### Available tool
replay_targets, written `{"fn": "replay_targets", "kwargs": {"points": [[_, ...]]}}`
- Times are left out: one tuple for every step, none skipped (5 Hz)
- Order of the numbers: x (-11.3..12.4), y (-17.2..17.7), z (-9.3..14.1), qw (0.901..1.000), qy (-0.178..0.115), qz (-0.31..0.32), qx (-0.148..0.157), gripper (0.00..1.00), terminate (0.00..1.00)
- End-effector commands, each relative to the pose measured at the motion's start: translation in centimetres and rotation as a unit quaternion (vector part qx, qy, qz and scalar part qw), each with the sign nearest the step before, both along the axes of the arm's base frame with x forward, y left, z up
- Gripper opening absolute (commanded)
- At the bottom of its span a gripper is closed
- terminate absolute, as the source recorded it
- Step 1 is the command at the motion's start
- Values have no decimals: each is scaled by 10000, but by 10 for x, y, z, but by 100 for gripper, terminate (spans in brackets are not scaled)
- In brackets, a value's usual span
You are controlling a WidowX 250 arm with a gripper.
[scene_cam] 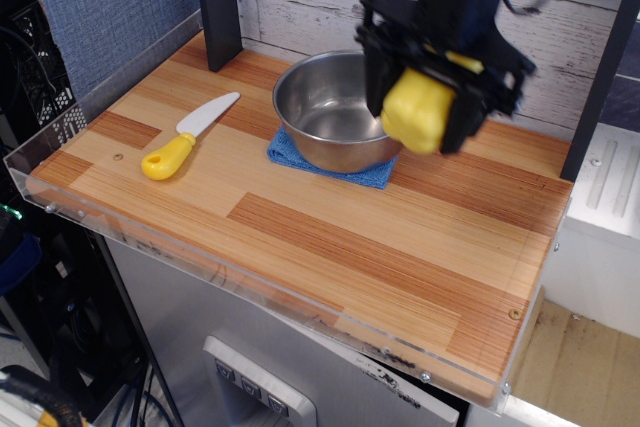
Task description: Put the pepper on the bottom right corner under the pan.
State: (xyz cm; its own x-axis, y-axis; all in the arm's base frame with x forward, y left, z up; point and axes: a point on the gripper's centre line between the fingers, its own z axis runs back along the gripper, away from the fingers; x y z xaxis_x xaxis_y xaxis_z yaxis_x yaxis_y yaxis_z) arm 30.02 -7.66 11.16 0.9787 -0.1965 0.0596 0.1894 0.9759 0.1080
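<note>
Steel, round and shiny, the handleless pan (335, 112) sat on a blue cloth (325, 161) near a yellow-handled toy knife (186, 137) on the striped wooden bench (330, 237), while the black end effector (425, 102) clamped the bright-yellow plastic pepper (418, 112) aloft beside the pan's right rim.

Pepper in my grip, lifted off the board.

My gripper (420, 112) is clamped on the yellow pepper (417, 112), held in the air at the pan's (325, 112) three o'clock rim. The pan sits on a blue cloth (300, 157). A yellow-handled toy knife (185, 137) lies at its nine o'clock. The bottom right corner (500, 347) lies bare at five o'clock.
</note>
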Motion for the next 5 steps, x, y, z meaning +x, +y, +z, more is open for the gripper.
{"fn": "replay_targets", "kwargs": {"points": [[-10,7,-51,9985,428,187,278,0,0],[-15,11,-70,9968,666,226,369,0,0],[-26,8,-85,9952,860,113,457,0,0],[-46,3,-93,9940,984,-58,483,0,0],[-59,-2,-98,9930,1030,-190,548,0,0]]}}
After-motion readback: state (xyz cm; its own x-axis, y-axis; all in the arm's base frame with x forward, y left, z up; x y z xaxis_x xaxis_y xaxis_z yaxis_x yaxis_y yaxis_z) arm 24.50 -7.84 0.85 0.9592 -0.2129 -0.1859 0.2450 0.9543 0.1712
